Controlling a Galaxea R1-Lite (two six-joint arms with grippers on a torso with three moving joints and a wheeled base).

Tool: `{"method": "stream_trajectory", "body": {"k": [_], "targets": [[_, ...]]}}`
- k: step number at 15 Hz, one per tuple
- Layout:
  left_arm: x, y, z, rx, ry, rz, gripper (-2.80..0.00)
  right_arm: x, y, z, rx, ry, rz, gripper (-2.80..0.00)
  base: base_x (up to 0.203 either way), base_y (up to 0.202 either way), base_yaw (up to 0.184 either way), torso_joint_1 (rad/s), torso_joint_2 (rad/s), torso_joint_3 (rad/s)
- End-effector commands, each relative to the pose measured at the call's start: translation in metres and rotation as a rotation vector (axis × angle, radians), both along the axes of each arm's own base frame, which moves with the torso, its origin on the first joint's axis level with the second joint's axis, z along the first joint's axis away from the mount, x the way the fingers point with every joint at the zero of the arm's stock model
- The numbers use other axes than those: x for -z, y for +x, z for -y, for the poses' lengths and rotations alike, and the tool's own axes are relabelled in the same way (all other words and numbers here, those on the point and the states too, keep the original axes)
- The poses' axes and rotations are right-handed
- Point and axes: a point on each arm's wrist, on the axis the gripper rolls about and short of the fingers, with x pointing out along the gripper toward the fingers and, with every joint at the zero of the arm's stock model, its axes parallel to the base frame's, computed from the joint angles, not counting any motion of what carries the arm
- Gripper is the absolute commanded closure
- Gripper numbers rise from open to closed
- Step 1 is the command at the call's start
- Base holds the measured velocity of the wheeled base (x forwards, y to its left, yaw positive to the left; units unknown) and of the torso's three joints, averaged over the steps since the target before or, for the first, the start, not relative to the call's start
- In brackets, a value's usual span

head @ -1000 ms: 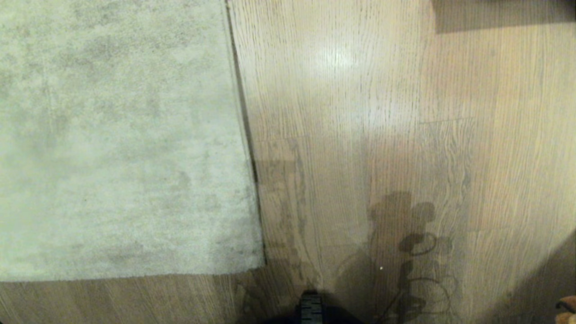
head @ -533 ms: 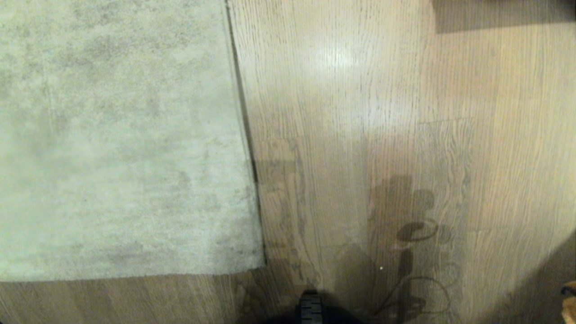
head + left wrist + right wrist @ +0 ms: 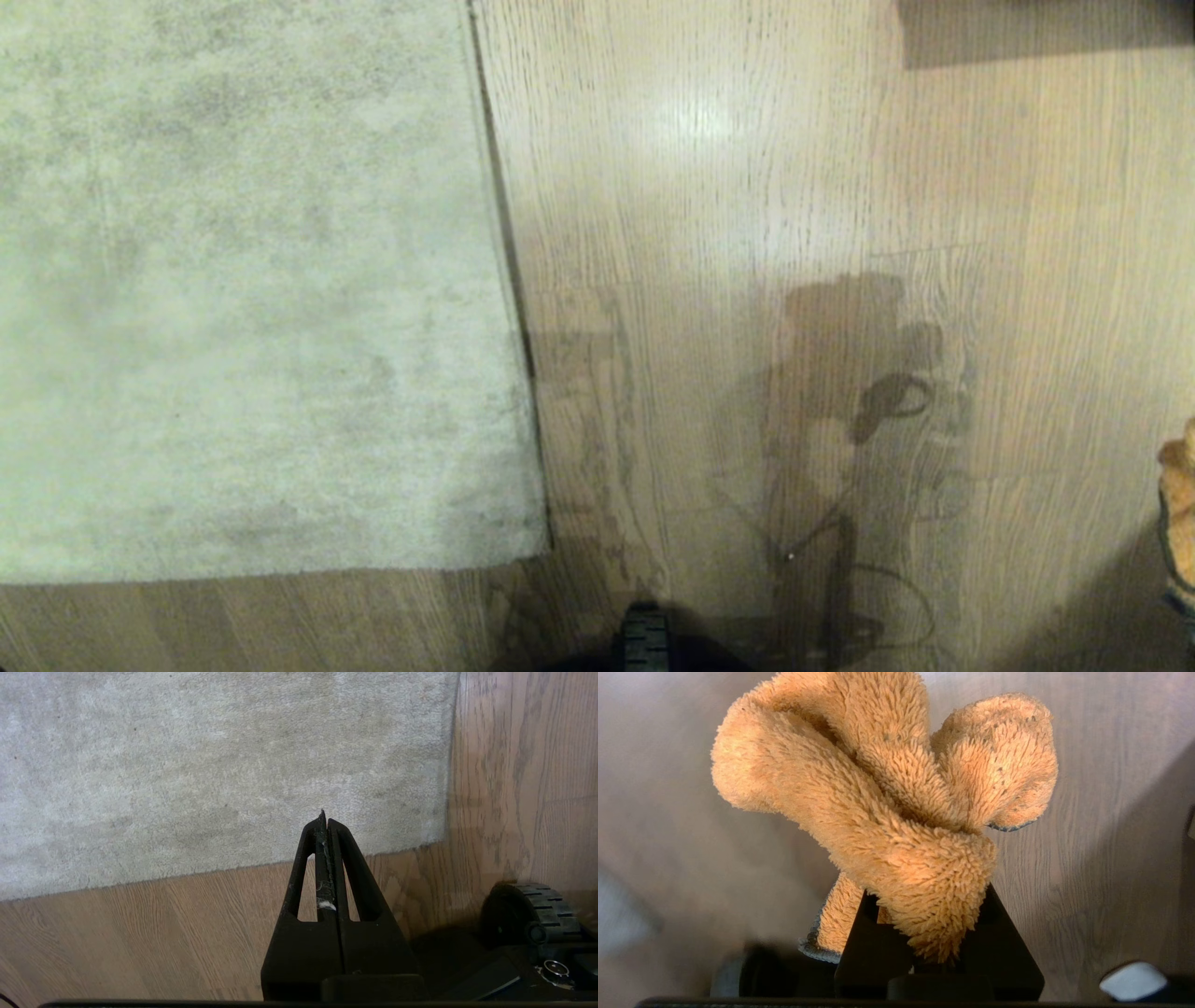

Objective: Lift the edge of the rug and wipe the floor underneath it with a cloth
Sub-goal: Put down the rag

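Since a second ago my right pincer has moved along and a little down: the fluffy orange-yellow cloth it's pinching now pokes in further at the right side of the head view, well off to the right of the big pale grey mottled rug, and its shadow has slid further up the boards. Rug hasn't budged. My left pincer is pressed together on nothing, hanging just off the rug's near border, near the corner.

What worries me:
- That cloth is a loose bunch with only a bit clamped, so I reckon dragging it hard over the boards could tug it out.
- The rug edge lies dead flat on the floor with a thin dark trim. Closed fingers will likely skate over the pile instead of getting under, so they'd need to spread and dig in low at the corner.
- If the lift is shallow, the flap could flop onto the cloth mid-wipe.

Surface: light brown wood-grain plank floor, slight sheen with a glare patch, some greyish smudgy streaks right beside the rug's right border. Something dark sits at the far right corner, can't tell what.
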Motion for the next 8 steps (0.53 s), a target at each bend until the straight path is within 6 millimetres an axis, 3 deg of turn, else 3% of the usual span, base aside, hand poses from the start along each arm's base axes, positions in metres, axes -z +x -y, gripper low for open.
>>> {"method": "stream_trajectory", "body": {"k": [1,5,8], "targets": [[0.000,0.000,0.000,-0.001,0.000,0.000,0.00,-0.001,0.056,0.003,0.068,0.024,-0.119,0.00,0.000,0.000,0.000,0.000,0.00,0.000],[0.000,0.000,0.000,0.000,0.000,0.000,0.00,-0.002,0.127,0.023,0.199,0.069,-0.115,0.00,0.000,0.000,0.000,0.000,0.00,0.000],[0.000,0.000,0.000,0.000,0.000,0.000,0.00,-0.019,0.183,0.041,0.259,0.131,-0.043,0.00,0.000,0.000,0.000,0.000,0.00,0.000]]}}
